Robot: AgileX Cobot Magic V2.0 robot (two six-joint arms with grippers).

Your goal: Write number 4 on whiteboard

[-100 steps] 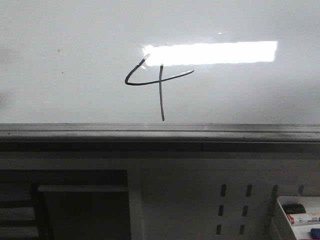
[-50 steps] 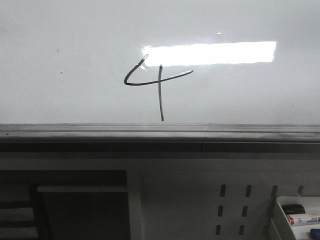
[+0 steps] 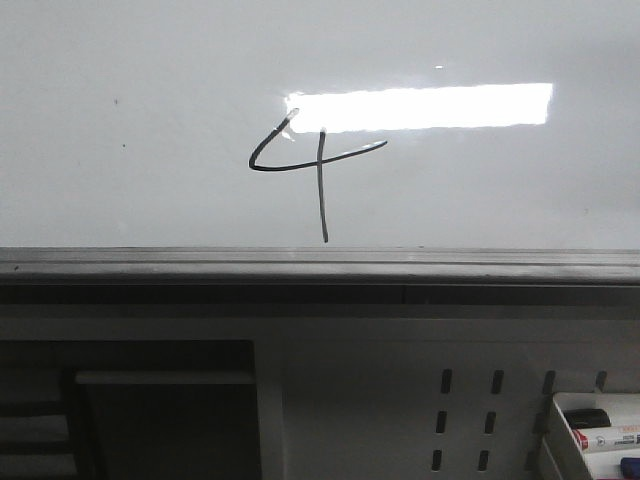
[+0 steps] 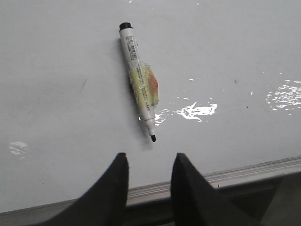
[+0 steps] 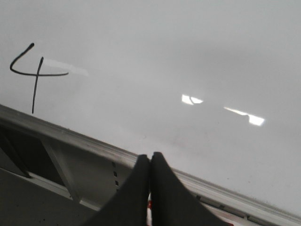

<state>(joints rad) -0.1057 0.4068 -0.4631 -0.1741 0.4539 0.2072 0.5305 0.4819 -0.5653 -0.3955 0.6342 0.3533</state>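
The number 4 [image 3: 318, 165] is drawn on the whiteboard [image 3: 130, 80], at ten o'clock from my empty, pinched-together right gripper [image 5: 150, 162]. My left gripper [image 4: 148, 162] gapes empty; the marker [image 4: 139, 80] lies at twelve o'clock, pointing toward it, so I judge left is nearer.

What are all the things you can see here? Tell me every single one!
number 4: one, thin black, drawn on the whiteboard under the bright light glare.
whiteboard: one, glossy white-grey, fills the upper part of the front view, dark grey ledge along its edge.
marker: one, white barrel with a black tip and a yellowish wrap, lying on the board, uncapped, seen in the left wrist view.
perforated panel: one, grey with dark slots, below the ledge.
tray: one, white, bottom right of the front view, holding a few markers.
left gripper: one, black, fingers apart, holding nothing.
right gripper: one, black, fingers pressed together, holding nothing.
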